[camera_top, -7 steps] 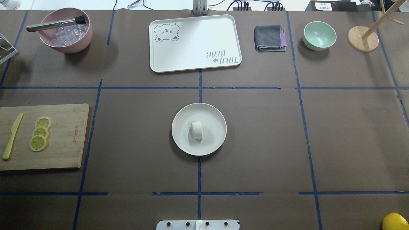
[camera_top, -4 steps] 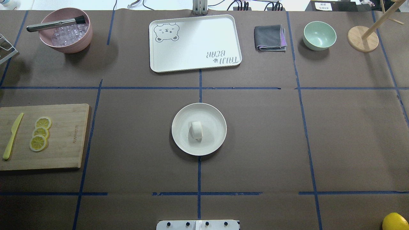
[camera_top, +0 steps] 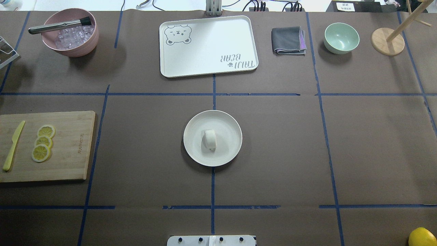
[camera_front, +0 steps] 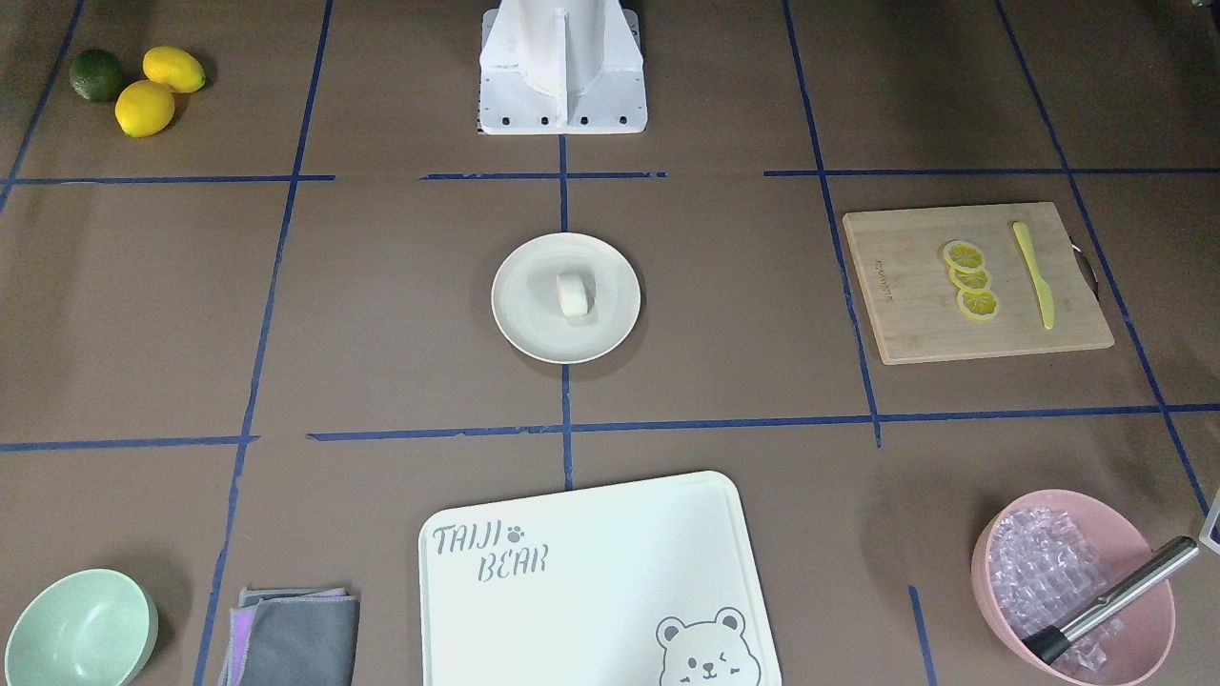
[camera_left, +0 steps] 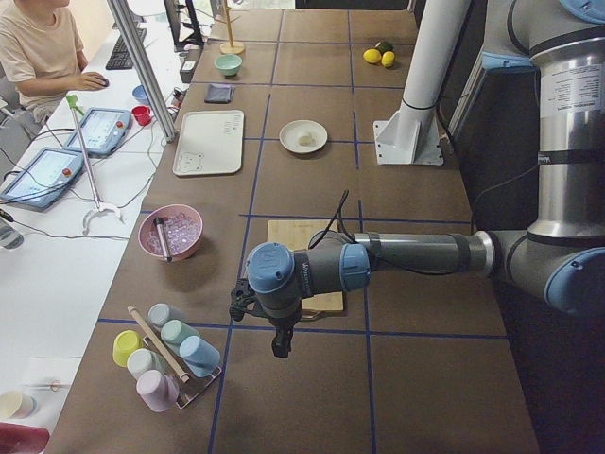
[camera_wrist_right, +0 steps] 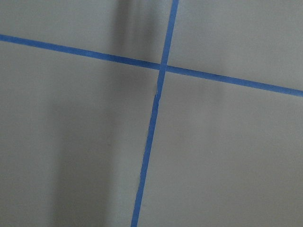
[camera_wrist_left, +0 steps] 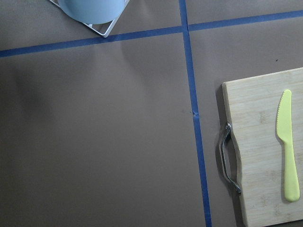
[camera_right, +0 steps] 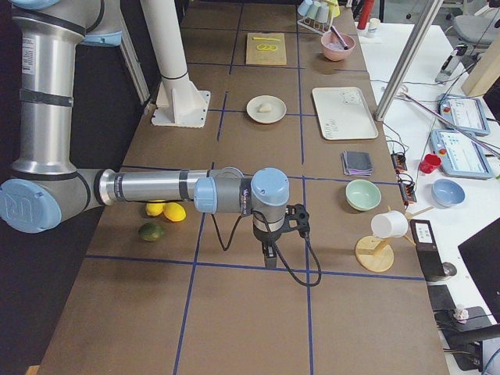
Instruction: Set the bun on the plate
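Observation:
The small white bun (camera_top: 210,139) lies on its side near the middle of the round cream plate (camera_top: 226,150), at the table's centre; the front view shows the same bun (camera_front: 573,292) on the plate (camera_front: 532,325). No gripper is near it. My left gripper (camera_left: 280,346) hangs over the table's left end beside the cutting board, seen only in the left side view, so I cannot tell whether it is open or shut. My right gripper (camera_right: 269,258) hangs over the right end past the lemons, seen only in the right side view, and I cannot tell its state either.
A bear-printed tray (camera_top: 208,45) sits behind the plate. A pink bowl of ice with a tool (camera_top: 70,32) is back left, a grey cloth (camera_top: 288,40) and mint bowl (camera_top: 341,38) back right. The cutting board (camera_top: 65,147) holds lemon slices (camera_top: 42,142) and a yellow knife (camera_top: 13,145).

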Robot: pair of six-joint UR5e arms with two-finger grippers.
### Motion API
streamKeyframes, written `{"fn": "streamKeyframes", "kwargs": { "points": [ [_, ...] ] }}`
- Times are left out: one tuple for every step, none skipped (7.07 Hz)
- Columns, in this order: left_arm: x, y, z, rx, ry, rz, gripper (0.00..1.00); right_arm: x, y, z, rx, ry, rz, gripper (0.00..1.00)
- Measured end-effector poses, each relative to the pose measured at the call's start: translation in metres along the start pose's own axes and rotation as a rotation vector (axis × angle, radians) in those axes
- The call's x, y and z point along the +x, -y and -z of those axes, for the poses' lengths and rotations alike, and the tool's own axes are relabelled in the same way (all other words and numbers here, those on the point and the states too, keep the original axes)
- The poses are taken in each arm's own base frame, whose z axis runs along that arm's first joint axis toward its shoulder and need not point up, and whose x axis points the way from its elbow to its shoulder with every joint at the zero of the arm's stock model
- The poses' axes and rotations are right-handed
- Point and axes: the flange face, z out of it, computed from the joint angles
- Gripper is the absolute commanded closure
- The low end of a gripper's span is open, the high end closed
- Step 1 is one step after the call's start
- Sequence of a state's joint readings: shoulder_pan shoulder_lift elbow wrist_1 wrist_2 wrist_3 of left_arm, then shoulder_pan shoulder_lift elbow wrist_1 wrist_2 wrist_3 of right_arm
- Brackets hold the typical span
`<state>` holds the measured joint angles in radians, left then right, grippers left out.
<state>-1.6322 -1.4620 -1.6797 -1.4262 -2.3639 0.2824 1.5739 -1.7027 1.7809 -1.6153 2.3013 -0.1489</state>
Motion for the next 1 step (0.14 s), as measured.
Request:
{"fn": "streamKeyframes", "kwargs": {
  "points": [
    [-0.0001, -0.0001, -0.0001, 0.000, 0.000, 0.000, 0.00, -0.0001, 0.0000, 0.0000, 0.000, 0.001, -0.001, 0.00]
  ]
}}
